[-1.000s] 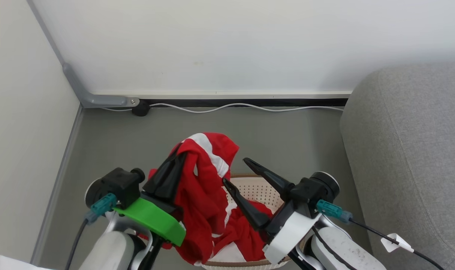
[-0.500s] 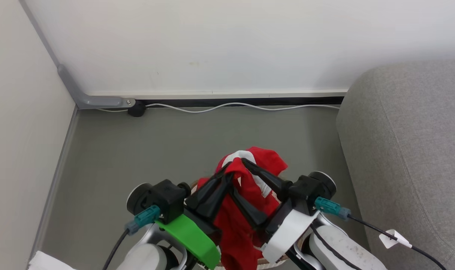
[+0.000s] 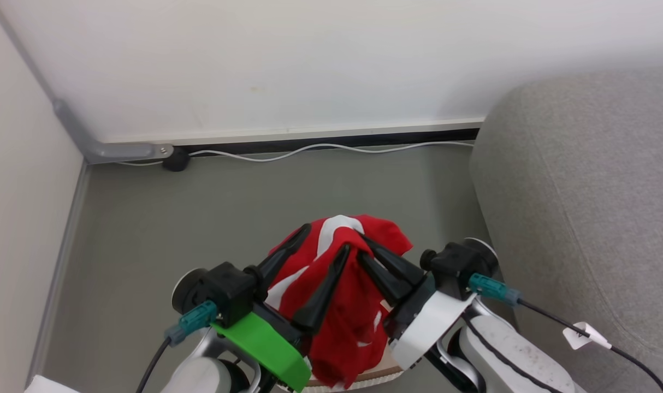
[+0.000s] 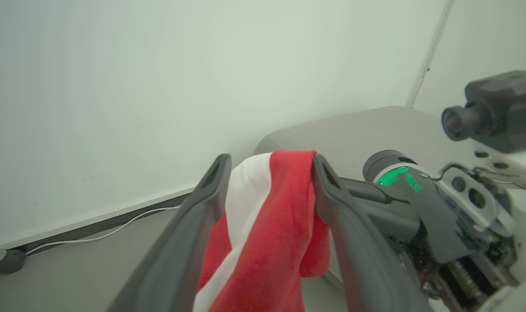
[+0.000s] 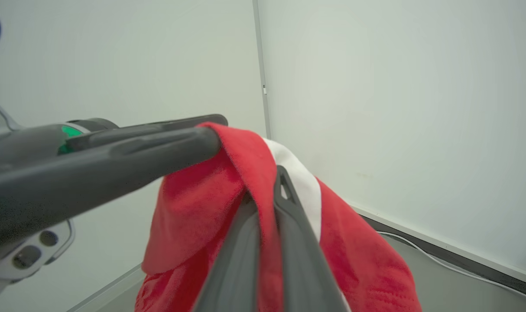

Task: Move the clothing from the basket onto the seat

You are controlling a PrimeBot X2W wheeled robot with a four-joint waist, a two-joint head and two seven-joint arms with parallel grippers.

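Changed since a second ago: left gripper (image 3: 321, 244) went from clamped on the red garment (image 3: 350, 322) to fingers spread. The right gripper (image 3: 363, 248) went from spread to pinched on that cloth's top fold.

Head view.
- Item: red garment with white stripes, hoisted, hanging left of the seat (image 3: 582, 191) and apart from it.
- Holder: right gripper, closed on the cloth.
- Left gripper: released, cloth lying between its parted fingers.
- Container: basket (image 3: 383, 373), left of the seat and beneath the hanging cloth. A sliver of rim is visible; contents hidden.

Left wrist view.
- The red garment (image 4: 267, 225) runs between the two spread fingers (image 4: 213, 186).
- The seat (image 4: 354, 134) lies beyond it, bare where visible.

Right wrist view.
- Own fingers (image 5: 289, 229) are shut together on the red garment (image 5: 189, 203).
- Both left-gripper fingers cross in from the side, with cloth at their tips.

Status, judged:
- Lift-out and handover done.
- Carry toward the seat and release onto it outstanding.
- Whether more clothing remains in the basket cannot be told.
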